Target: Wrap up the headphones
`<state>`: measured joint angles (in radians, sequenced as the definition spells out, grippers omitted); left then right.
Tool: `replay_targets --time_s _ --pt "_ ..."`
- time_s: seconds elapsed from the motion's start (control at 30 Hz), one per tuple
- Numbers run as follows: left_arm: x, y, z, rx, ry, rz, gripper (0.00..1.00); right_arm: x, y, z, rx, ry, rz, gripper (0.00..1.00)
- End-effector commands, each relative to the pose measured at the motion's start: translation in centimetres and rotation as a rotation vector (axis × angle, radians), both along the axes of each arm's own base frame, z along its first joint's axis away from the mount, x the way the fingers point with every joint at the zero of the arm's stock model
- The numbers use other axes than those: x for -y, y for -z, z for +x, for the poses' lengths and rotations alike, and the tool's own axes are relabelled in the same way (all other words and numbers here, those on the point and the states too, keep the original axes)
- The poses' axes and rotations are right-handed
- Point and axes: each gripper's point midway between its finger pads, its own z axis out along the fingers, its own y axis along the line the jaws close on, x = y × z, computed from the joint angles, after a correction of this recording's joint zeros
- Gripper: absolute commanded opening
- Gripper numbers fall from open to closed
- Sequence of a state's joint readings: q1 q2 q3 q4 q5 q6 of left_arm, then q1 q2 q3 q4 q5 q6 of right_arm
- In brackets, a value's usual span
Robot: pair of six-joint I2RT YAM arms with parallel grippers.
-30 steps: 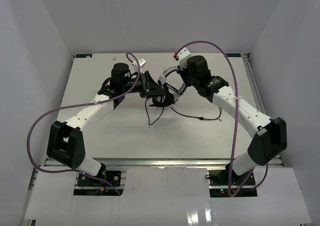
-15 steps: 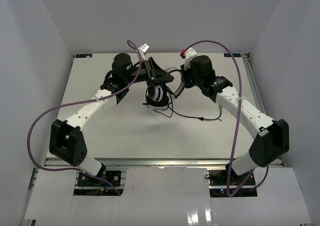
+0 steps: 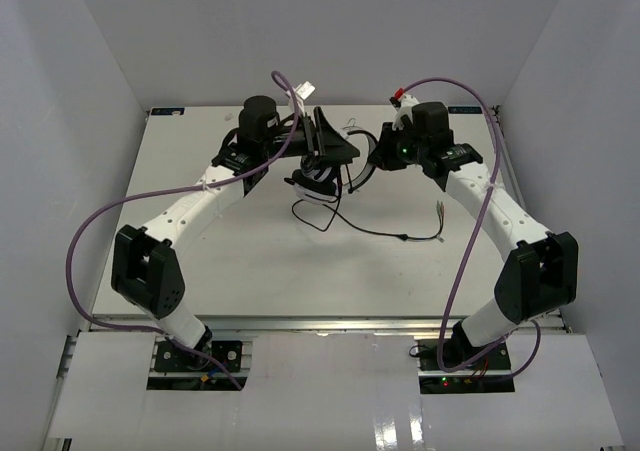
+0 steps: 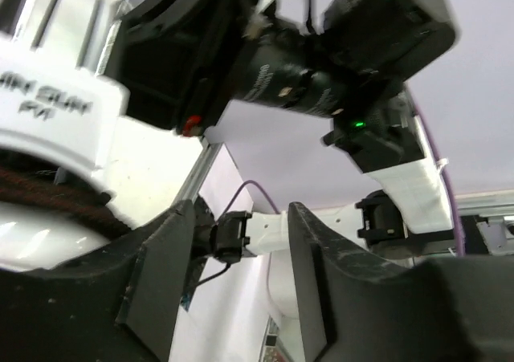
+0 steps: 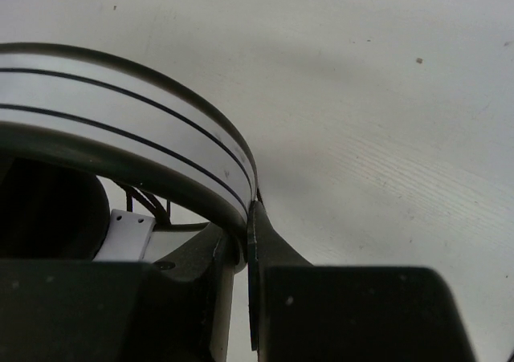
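You've got right gripper (image 5: 245, 217) clamped on headphones (image 3: 315, 179) headband (image 5: 120, 113); left gripper (image 4: 239, 233) jaws apart, holding nothing (thin black cable (image 3: 372, 234) trails loose across counter (image 3: 240, 261)).

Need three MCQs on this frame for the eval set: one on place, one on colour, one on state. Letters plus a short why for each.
1. Where does the free end of the headphones' cable lie?
A. on the table, toward the right arm
B. over the table's left edge
C. around the left arm's base

2. What colour is the headband?
A. all red
B. white with thin black lines
C. all blue

3. How is the right pincer?
A. wide open over bare table
B. shut on the plug
C. shut on the headband

1 A: the top view shows the cable trailing across the table to that side.
2 B: the right wrist view shows the white band with black lines.
3 C: its fingers pinch the headband's edge.
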<state>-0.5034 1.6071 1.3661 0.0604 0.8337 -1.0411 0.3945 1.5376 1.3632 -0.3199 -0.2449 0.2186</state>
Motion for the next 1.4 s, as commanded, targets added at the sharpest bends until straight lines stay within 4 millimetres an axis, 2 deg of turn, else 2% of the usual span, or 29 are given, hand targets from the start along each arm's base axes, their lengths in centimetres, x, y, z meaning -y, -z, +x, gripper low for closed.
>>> replay_targets --time_s 0.0,0.07,0.13,0.17,0.2,0.23,0.27,0.33,0.4,0.47,0.53,0.6,0.67,0.8,0.83,1.0,1.1,1.2,1.23,1.27,1.37 --pt "0.1 -6.1 -1.5 0.277 0.020 0.017 0.65 -1.5 -4.6 -0.2 0.010 -0.038 0.214 0.08" --pt "-0.6 -8.0 -2.4 0.405 -0.007 0.034 0.71 -0.9 -4.8 0.2 -0.003 -0.022 0.236 0.08" --pt "-2.3 -10.4 -4.5 0.561 -0.038 0.036 0.79 -0.5 -4.9 0.6 -0.014 -0.011 0.253 0.08" --pt "-2.9 -9.9 -5.0 0.587 -0.059 0.053 0.82 -0.3 -5.1 0.8 -0.024 -0.007 0.268 0.08" --pt "-4.0 -10.6 -6.2 0.653 -0.076 0.054 0.83 -0.2 -5.3 0.9 -0.030 -0.002 0.279 0.08" --pt "-4.6 -10.4 -6.8 0.681 -0.091 0.065 0.83 0.0 -5.4 1.1 -0.035 0.000 0.287 0.08" --pt "-4.9 -9.0 -6.7 0.673 -0.108 0.090 0.84 0.1 -5.5 1.2 -0.043 0.004 0.298 0.08" --pt "-7.0 -8.1 -8.6 0.751 -0.162 0.109 0.84 0.3 -6.2 1.5 -0.062 0.019 0.333 0.08" --pt "-8.0 -3.5 -9.2 0.754 -0.182 0.163 0.84 0.8 -6.5 1.9 -0.070 0.040 0.350 0.08" --pt "-8.9 -3.6 -10.3 0.844 -0.226 0.117 0.84 1.3 -7.0 2.2 -0.077 0.062 0.372 0.08" --pt "-9.1 0.2 -10.3 0.854 -0.244 0.138 0.84 1.8 -7.4 2.4 -0.089 0.083 0.399 0.08" --pt "-9.0 4.5 -9.7 0.866 -0.247 0.179 0.84 2.2 -8.0 2.4 -0.096 0.091 0.421 0.08" --pt "-8.7 6.4 -8.4 0.929 -0.265 0.215 0.83 2.6 -8.9 2.3 -0.100 0.091 0.450 0.08" --pt "-8.5 12.2 -5.7 1.040 -0.270 0.334 0.84 3.8 -11.0 2.0 -0.083 0.100 0.490 0.08" --pt "-8.4 12.3 -5.0 1.071 -0.288 0.346 0.84 4.0 -11.3 1.9 -0.083 0.098 0.498 0.08" --pt "-8.2 16.2 -0.6 1.189 -0.327 0.506 0.85 5.7 -13.5 0.9 -0.060 0.096 0.539 0.08" --pt "-7.8 17.0 1.4 1.233 -0.343 0.556 0.86 5.8 -13.8 0.4 -0.061 0.087 0.548 0.08" --pt "-7.1 18.7 3.3 1.243 -0.338 0.605 0.86 5.6 -14.2 -0.4 -0.060 0.067 0.562 0.08" --pt "-6.8 18.8 3.9 1.243 -0.339 0.610 0.86 5.6 -14.3 -0.6 -0.060 0.061 0.568 0.08" --pt "-6.2 18.2 4.6 1.253 -0.347 0.596 0.86 5.5 -14.6 -0.8 -0.057 0.056 0.571 0.08" --pt "-4.6 18.3 5.5 1.257 -0.321 0.556 0.85 5.5 -14.9 -1.4 -0.053 0.044 0.578 0.08"
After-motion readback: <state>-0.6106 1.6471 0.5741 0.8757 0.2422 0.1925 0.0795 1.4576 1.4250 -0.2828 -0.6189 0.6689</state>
